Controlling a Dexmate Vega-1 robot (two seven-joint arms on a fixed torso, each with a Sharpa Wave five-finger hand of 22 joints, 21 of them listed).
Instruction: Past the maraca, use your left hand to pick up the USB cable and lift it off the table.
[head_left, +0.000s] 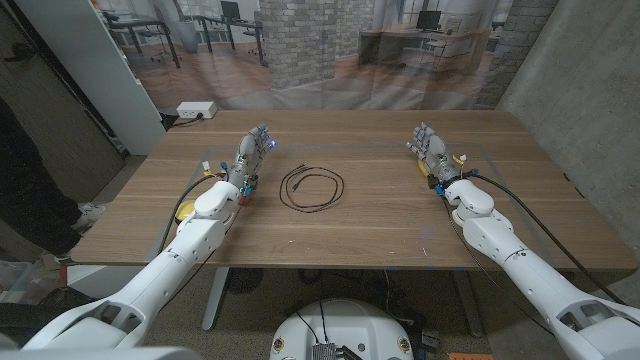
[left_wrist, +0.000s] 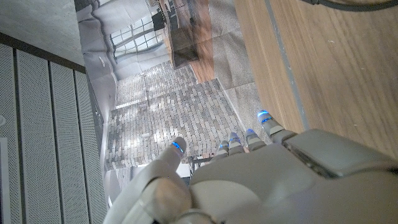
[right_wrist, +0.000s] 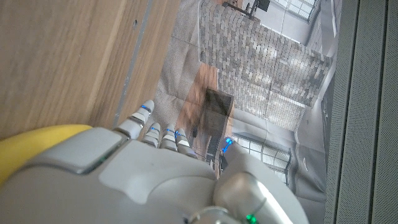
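Note:
The USB cable (head_left: 312, 188) is thin and black and lies in a loose coil on the wooden table (head_left: 380, 225), near the middle. My left hand (head_left: 252, 157) is left of the coil, a short gap away, with its fingers stretched toward the far edge and nothing in it. In the left wrist view the left hand's (left_wrist: 249, 180) fingertips (left_wrist: 266, 120) are spread over the table's far edge. A yellow rounded thing (head_left: 184, 211), perhaps the maraca, is mostly hidden under my left forearm. My right hand (head_left: 430, 150) is at the far right, open and holding nothing.
In the right wrist view a yellow curved surface (right_wrist: 28, 146) shows beside my right hand (right_wrist: 161, 180). A white power strip (head_left: 196, 110) lies on the table at its far left corner. A dark-clothed person (head_left: 25, 180) stands at the left.

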